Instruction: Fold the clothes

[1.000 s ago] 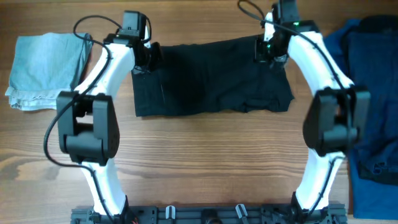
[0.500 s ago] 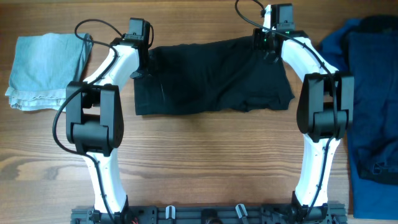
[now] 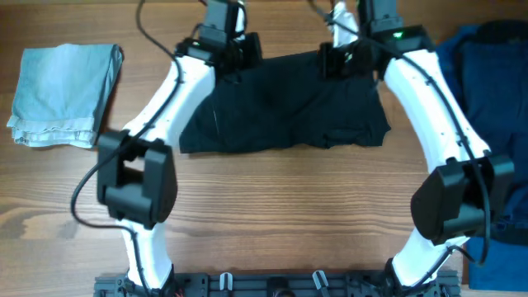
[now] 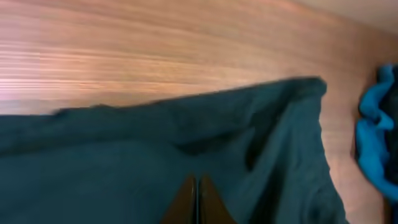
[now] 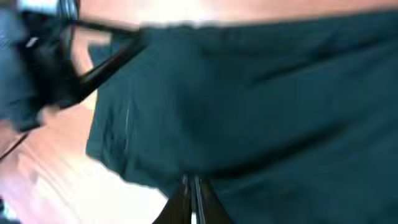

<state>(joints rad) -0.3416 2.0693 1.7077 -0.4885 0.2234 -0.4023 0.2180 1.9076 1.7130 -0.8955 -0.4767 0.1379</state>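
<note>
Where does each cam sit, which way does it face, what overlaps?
Overhead: fixed above the table, looking straight down on black shorts, pale blue folded cloth, deep blue heap; both arms whole, left gripper and right gripper at the shorts' far edge.
Left wrist: on its arm, faces across the shorts toward the heap; only shut fingertips show.
Right wrist: on its arm, faces across the shorts toward the left arm; shut fingertips show.
Shared: all see the shorts; overhead and left wrist share the heap.
</note>
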